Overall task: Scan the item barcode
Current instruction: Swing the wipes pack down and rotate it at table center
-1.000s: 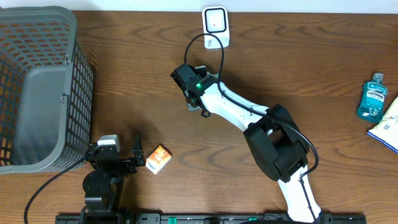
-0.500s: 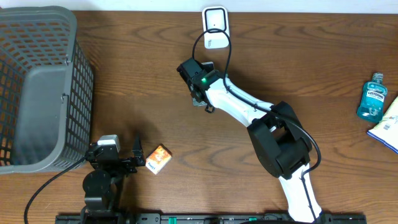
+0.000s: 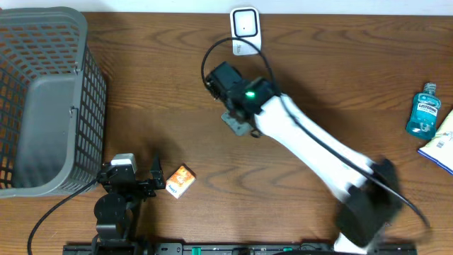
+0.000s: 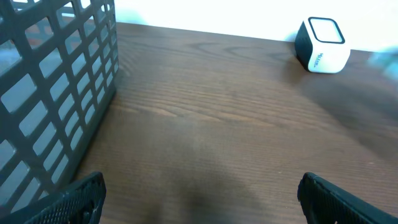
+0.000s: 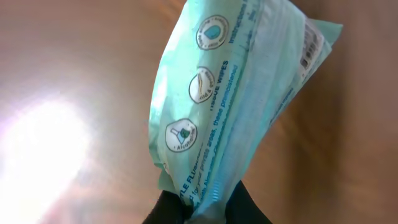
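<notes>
Fingers [image 5: 165, 214] of the right gripper [image 5: 205, 211] are pinching shut on the bottom edge of the wipes pack [image 5: 236, 106], mint green, printed side with round icons facing the wrist camera, small print running along the seam. Pack is sticking out away from the fingers, tilted, with only blurred brown table [image 3: 163, 92] behind it. In the overhead view the right arm [image 3: 311, 145] is stretching from the near right edge up toward the middle of the table, its wrist end sitting just below the scanner [image 3: 245, 27], near it but not touching; the pack itself is hard to make out from above. Scanner is standing at the far edge, white body with a dark window. Left gripper [image 3: 136, 180] is resting low near the front left, jaws standing wide apart and holding nothing; both of its fingertips [image 4: 78, 199] are showing at the bottom corners of the left wrist view. Small orange box [image 3: 180, 180] is lying just beside that gripper, on its right. Grey basket [image 3: 42, 42] is filling the far left corner. Blue mouthwash bottle [image 3: 425, 110] is lying at the far right, with a white and blue packet [image 3: 440, 145] just below it at the edge.
</notes>
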